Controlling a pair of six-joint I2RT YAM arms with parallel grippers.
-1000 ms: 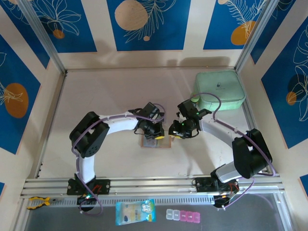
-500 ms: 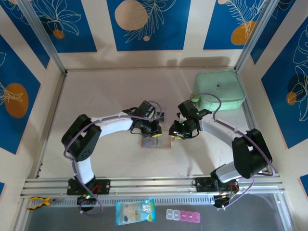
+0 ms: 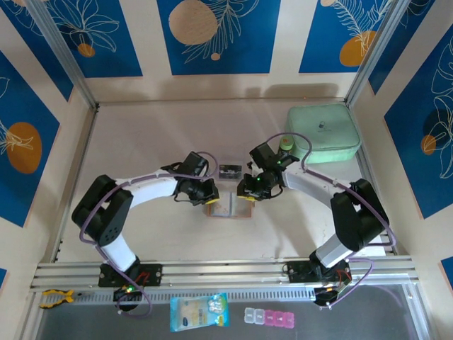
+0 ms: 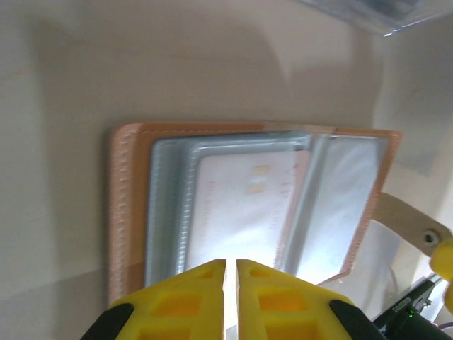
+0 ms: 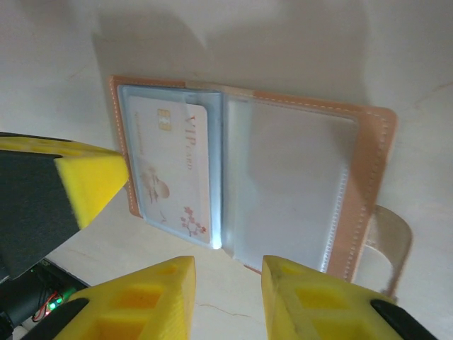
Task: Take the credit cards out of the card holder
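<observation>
The tan-pink card holder [image 3: 230, 207] lies open and flat on the table between my two grippers. A pale credit card [image 5: 170, 163] with a chip and blossom print sits in the clear left pocket of the card holder [image 5: 368, 177]; the right pocket looks empty. A dark card [image 3: 228, 170] lies on the table just behind it. My left gripper [image 3: 207, 195] is shut with nothing in it, its tips [image 4: 231, 265] hovering over the card [image 4: 241, 205] in the card holder [image 4: 127, 212]. My right gripper [image 3: 248, 194] hangs at the holder's other edge, its jaws [image 5: 228, 269] slightly open and empty.
A large mint-green case [image 3: 322, 133] stands at the back right, near the right arm. In front of the aluminium rail [image 3: 226, 273] lie a blue-and-yellow packet [image 3: 199, 312], a clear box with pink cells [image 3: 269, 316] and a yellow clamp [image 3: 55, 297].
My left gripper has drawn back to the left off the card holder, and a dark card now lies uncovered on the table behind it. The right gripper shifted slightly left.
</observation>
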